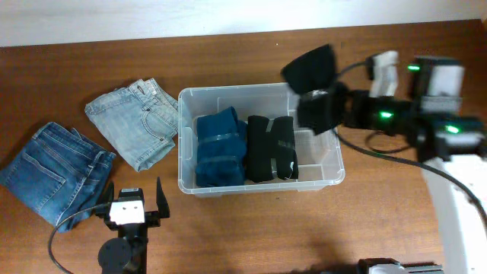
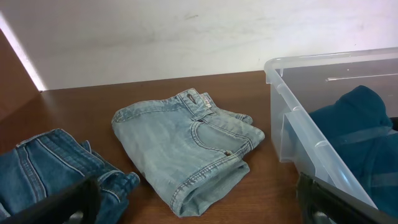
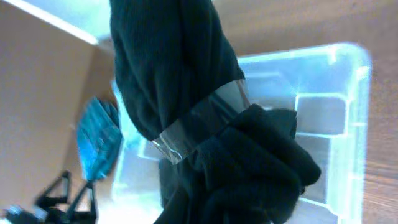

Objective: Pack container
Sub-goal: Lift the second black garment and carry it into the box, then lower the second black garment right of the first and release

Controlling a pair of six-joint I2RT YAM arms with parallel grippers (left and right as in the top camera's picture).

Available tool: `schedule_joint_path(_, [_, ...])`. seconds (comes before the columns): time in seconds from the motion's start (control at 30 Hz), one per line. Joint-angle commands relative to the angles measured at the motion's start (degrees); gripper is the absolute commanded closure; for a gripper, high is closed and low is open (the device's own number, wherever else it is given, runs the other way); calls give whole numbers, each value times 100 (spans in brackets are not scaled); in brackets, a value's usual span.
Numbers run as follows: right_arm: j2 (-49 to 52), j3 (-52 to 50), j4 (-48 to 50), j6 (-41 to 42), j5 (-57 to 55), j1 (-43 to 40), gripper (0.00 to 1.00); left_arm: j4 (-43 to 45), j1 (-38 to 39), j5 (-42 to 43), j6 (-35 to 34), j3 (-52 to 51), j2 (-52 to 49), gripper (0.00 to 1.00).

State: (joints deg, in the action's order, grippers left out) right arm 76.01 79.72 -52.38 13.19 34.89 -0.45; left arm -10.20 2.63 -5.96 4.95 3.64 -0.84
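On the table (image 1: 251,228) mid-frame you've got the container (image 1: 318,156), long side running left-right, sitting flat. Two rolled bundles lie side by side in its left and middle part: a teal roll (image 1: 221,148) and a black roll (image 1: 272,148), touching each other. The bin's floor shows to the right of them. Your R gripper (image 1: 338,106) hangs over the bin's back-right corner, pinching a third black bundle (image 1: 310,68). In the R wrist cam that bundle fills most of the view w/ a clear tape band (image 3: 199,118) round its middle, and the bin is below it. The fingers themselves are hidden by cloth. Your L gripper (image 1: 137,190) sits low near the front edge, left of the bin, fingers spread wide and holding nothing. Left of the container, just ahead of the L gripper, lie folded light-wash jeans (image 1: 137,122). Darker blue jeans (image 1: 53,171) are further left, and the two pairs are close together.
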Motion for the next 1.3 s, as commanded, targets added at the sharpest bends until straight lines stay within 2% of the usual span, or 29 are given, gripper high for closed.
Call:
schedule_joint_path(0.0, [308, 85, 42, 232, -1130, 553, 96, 13, -33, 59, 52, -55, 44, 1])
schedule_joint_path(0.23, [1156, 85, 24, 1281, -2057, 1220, 96, 13, -33, 61, 52, -55, 44, 0])
schedule_joint_path(0.57, [1993, 70, -273, 1314, -2417, 1394, 96, 13, -33, 61, 52, -55, 44, 1])
schedule_joint_path(0.8, [2090, 70, -485, 1366, -2983, 1394, 96, 13, -33, 61, 52, -55, 44, 0])
schedule_joint_path(0.93, [2090, 70, -581, 1123, -3010, 1394, 94, 13, -33, 61, 52, -55, 44, 1])
schedule_joint_path(1.0, [2090, 70, -636, 1106, -3058, 1394, 87, 13, -33, 61, 52, -55, 44, 1])
schedule_joint_path(1.03, [2090, 68, -654, 1088, -3073, 1394, 79, 13, -33, 61, 52, -55, 44, 1])
schedule_joint_path(1.1, [2090, 70, -680, 960, -3069, 1394, 55, 13, -33, 61, 52, -55, 44, 1])
schedule_joint_path(1.13, [2090, 70, -708, 953, -3088, 1394, 35, 13, -33, 61, 52, -55, 44, 0])
schedule_joint_path(1.2, [2090, 70, -763, 798, -3086, 1394, 22, 13, -33, 61, 52, -55, 44, 1])
schedule_joint_path(1.27, [2090, 76, -798, 529, -3091, 1394, 19, 13, -33, 61, 52, -55, 44, 0])
